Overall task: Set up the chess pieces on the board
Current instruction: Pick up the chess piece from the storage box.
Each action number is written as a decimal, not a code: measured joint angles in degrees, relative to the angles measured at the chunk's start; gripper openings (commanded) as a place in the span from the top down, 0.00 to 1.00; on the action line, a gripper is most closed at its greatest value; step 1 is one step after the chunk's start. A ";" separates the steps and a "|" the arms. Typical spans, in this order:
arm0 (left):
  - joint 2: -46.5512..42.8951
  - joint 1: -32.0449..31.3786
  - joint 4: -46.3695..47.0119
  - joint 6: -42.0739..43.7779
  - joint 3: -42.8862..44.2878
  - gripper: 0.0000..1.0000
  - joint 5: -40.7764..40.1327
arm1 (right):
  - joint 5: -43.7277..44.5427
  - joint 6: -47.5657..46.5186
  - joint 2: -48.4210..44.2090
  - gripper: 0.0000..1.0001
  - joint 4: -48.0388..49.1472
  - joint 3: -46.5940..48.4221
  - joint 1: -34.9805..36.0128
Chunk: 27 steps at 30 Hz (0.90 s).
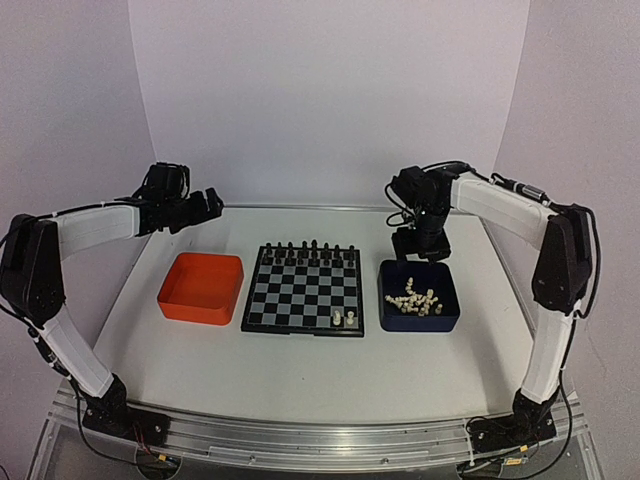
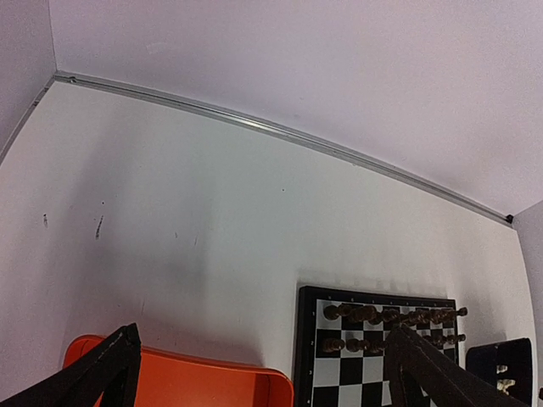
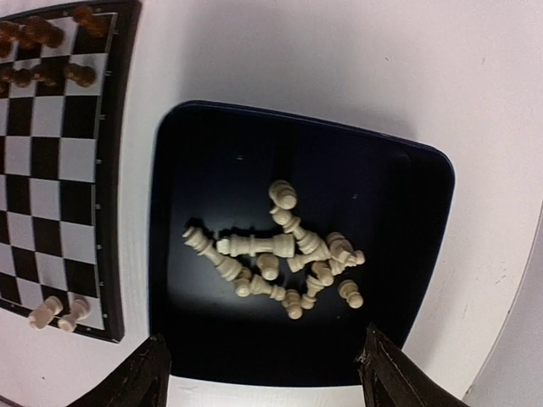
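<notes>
The board [image 1: 300,296] lies mid-table with black pieces [image 1: 305,250] along its far rows. Two cream chess pieces [image 1: 344,319] stand at its near right corner, also visible as a pair [image 3: 58,312] in the right wrist view. Several more cream chess pieces [image 3: 280,254] lie in a heap in the dark blue tray [image 1: 447,310]. My right gripper [image 3: 263,352] hangs open above that tray's far side, with nothing between its fingers. At the far left my left gripper [image 1: 190,210] is raised and wide open, holding nothing.
An orange tray [image 1: 201,288] sits left of the board, and its rim [image 2: 187,377] shows below the left fingers. White walls close the table at the back and sides. The board's corner [image 2: 356,381] is in the left wrist view.
</notes>
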 measured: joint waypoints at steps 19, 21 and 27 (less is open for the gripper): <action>8.84 0.00 2.61 -3.73 6.90 0.00 0.07 | -10.75 -2.25 1.58 0.47 10.47 -7.13 -10.80; 9.40 0.00 2.73 -3.86 7.63 0.00 0.06 | -11.16 -2.67 3.17 0.49 10.79 -6.95 -10.94; 10.89 0.00 3.43 -3.99 9.78 0.00 0.07 | -11.68 -3.43 7.34 0.57 11.30 -6.17 -10.99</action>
